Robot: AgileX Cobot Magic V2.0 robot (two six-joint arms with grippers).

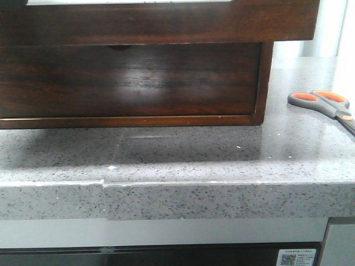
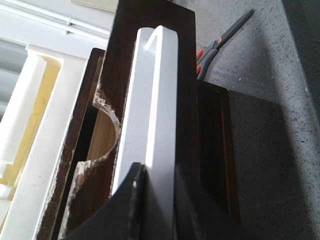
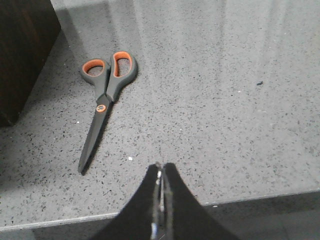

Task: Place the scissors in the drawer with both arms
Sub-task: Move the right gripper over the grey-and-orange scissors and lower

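The scissors [image 1: 327, 105], grey with orange-lined loops, lie flat on the stone counter to the right of the cabinet. They also show in the right wrist view [image 3: 107, 90] and the left wrist view [image 2: 215, 47]. The drawer [image 1: 166, 25] is the upper dark brown front. It juts out over the lower one. In the left wrist view its pale top cut-out [image 2: 150, 100] runs between my left gripper's [image 2: 160, 167] fingers, which close on that edge. My right gripper [image 3: 161, 166] is shut and empty, over the counter's front edge, short of the scissors' blade tip. Only a dark bit of my left gripper shows in the front view, at the top left corner.
Below it sits a similar dark drawer [image 1: 133, 80] with a small semicircular notch [image 2: 102, 130]. The cabinet's side wall [image 3: 25, 55] stands just left of the scissors. The speckled grey counter [image 1: 194, 160] ends in a thick front edge.
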